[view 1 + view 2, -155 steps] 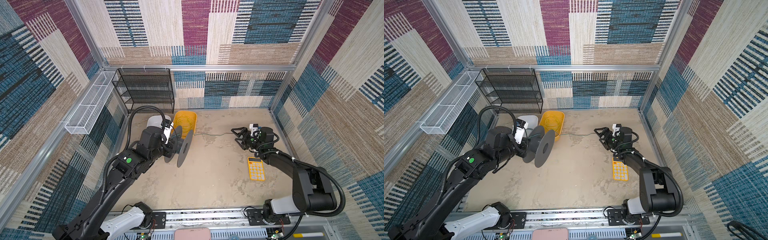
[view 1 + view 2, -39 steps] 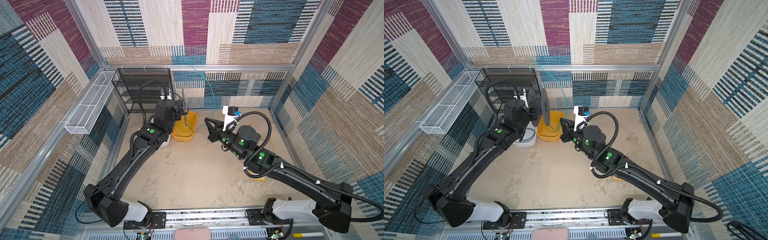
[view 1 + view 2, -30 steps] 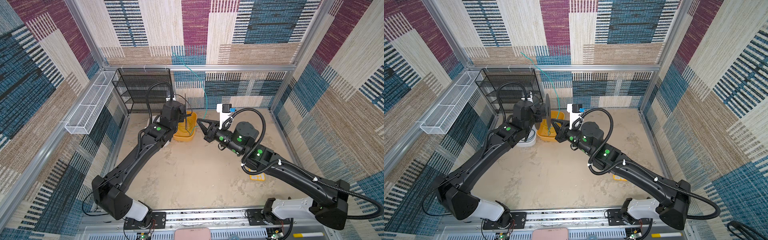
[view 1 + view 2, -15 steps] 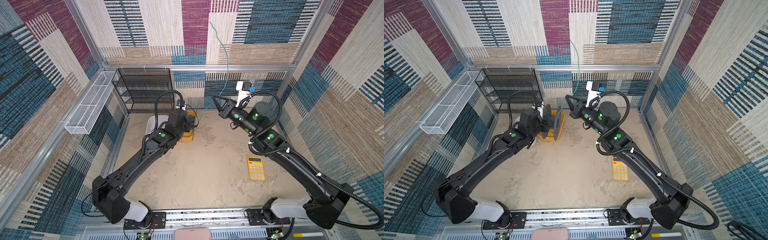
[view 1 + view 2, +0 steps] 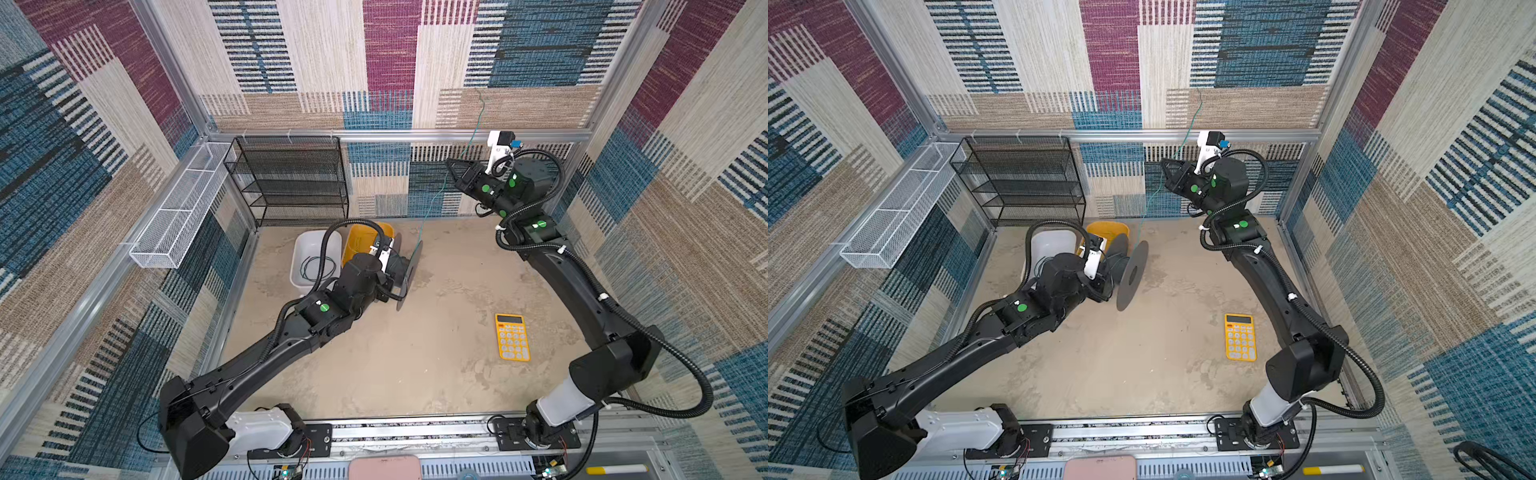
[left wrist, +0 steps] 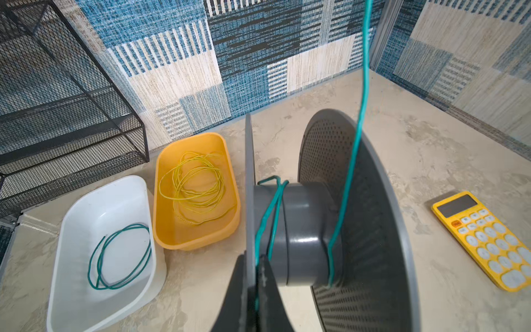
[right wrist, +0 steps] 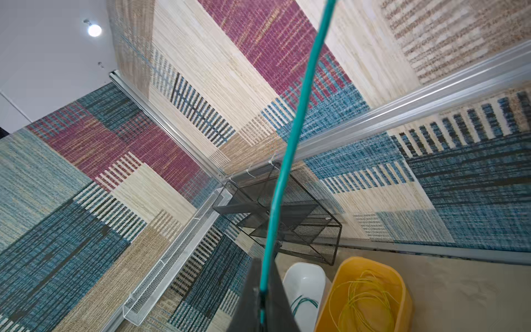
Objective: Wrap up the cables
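Early stage: left gripper (image 6: 253,266) clamps reel (image 6: 304,230), right gripper (image 7: 262,268) pinches barely wound teal cable (image 6: 349,178); at frame left, yellow cable (image 6: 198,202) and green cable (image 6: 148,247) lie unwrapped.

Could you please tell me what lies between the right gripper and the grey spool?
Only the teal cable spans it, running through air from the shut right gripper down to the grey spool; both top views show this.

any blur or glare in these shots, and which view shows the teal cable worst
Left wrist view: left end effector out of focus, teal cable sharp. Right wrist view: ceiling lamp blown out white, right end effector blurred. Both top views: even light, no glare, but the cable is hair-thin against the patterned wall, so worst there.
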### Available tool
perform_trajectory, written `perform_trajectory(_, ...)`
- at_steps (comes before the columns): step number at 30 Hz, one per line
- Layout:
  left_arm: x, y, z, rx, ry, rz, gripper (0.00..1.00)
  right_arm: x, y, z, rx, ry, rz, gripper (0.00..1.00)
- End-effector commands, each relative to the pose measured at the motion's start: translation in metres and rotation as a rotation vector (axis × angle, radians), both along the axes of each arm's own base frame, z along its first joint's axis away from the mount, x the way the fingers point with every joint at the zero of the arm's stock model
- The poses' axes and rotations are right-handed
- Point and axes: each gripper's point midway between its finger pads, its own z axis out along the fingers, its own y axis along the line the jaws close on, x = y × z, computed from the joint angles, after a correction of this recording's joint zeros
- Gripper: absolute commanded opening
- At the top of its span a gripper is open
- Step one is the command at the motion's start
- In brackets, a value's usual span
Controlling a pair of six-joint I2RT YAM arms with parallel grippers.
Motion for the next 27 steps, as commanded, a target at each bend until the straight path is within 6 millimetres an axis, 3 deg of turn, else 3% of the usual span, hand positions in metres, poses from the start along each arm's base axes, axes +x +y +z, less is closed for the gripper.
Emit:
perform_trajectory(1,-0.025,0.017,-0.052,0.188,0.151,-0.016,0.00,0.013,-0.022,0.032,0.050,-0.109,-0.073,0.00)
perform_trajectory(6,-0.044,0.016,-0.070,0.243,0.179,-0.043,0.00,0.037,-0.023,0.010,0.016,-0.066,-0.080,0.00)
perform_trajectory(12,-0.059,0.023,-0.067,0.186,0.179,-0.059,0.00,0.054,-0.029,-0.036,0.001,0.014,-0.093,0.00)
perform_trajectory(20,-0.085,0.017,-0.053,0.102,0.169,-0.164,0.00,0.079,-0.029,-0.101,-0.038,0.118,-0.097,0.00)
perform_trajectory(27,-0.092,0.017,-0.019,0.007,0.105,-0.198,0.00,0.086,-0.030,-0.172,-0.065,0.223,-0.107,0.00)
